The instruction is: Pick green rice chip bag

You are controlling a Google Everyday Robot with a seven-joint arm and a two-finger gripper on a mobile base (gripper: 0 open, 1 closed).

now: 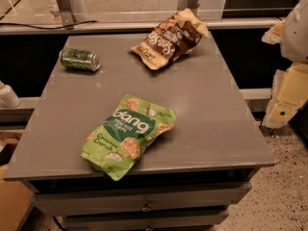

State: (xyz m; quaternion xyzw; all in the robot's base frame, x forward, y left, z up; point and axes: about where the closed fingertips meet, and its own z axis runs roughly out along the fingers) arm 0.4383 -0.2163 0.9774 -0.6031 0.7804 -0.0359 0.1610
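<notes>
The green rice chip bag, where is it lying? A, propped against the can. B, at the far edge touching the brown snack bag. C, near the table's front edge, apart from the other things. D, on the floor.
C: the green rice chip bag lies flat near the front edge of the table, well apart from the can and the brown snack bag at the far side. The tool is off the table's right side.

The green bag [129, 134] bore "dang" in white, with "Coconut Crunch" beneath. The brown bag's [169, 37] lettering was unreadable. The gripper [288, 97] hung at the view's right edge.
</notes>
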